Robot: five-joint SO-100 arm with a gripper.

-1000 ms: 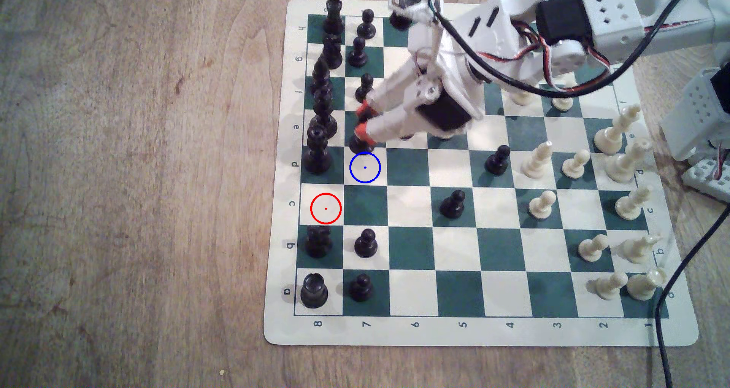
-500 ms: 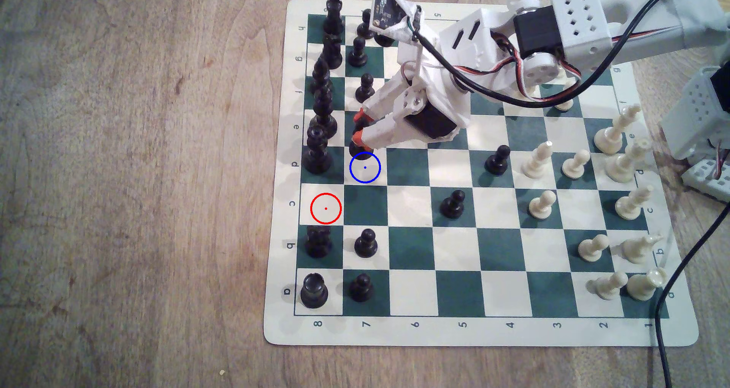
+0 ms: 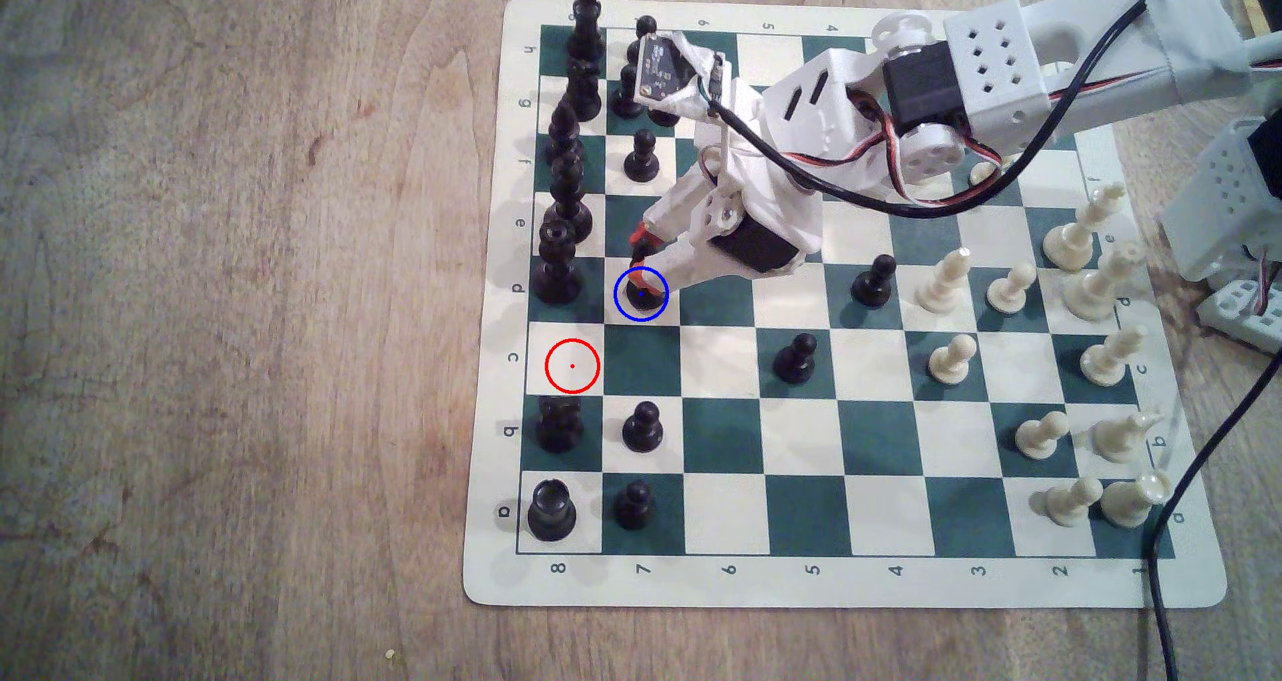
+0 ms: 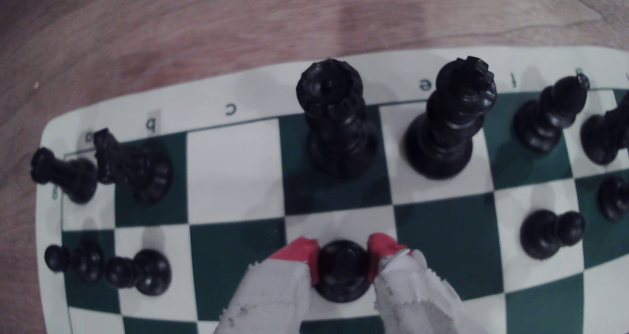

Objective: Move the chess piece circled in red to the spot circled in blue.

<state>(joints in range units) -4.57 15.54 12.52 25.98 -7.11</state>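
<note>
1. Gripper (image 3: 639, 265) is clamped on the black bishop (image 3: 642, 297); in the wrist view its red-tipped fingers (image 4: 299, 252) press on both sides of the piece (image 4: 342, 269).
2. In the exterior view the bishop's base sits inside the blue ring (image 3: 641, 294), on the cream square of row d, column 7. Can't tell whether the base is touching the chess mat (image 3: 832, 584) or just above it.
3. Red ring (image 3: 572, 366) marks the cream square at c8, 1 row down and 1 column toward the exterior view's left of the blue ring. Nothing stands on it.
4. Crowned black piece (image 3: 555, 265) stands on d8, just beside the bishop's square on the exterior view's left; another tall black piece (image 3: 569, 196) on e8 above it.
5. Black pawn (image 3: 642, 157) on f7; e7, between it and the bishop, is partly covered by the gripper.
6. Black pawns (image 3: 796, 358) on c5 and (image 3: 874, 282) on d4, well apart from the gripper.
7. Cream pieces (image 3: 1082, 293) are grouped on the exterior view's right side of the mat.
8. Mat lies on a wooden table (image 3: 243, 306).
</note>
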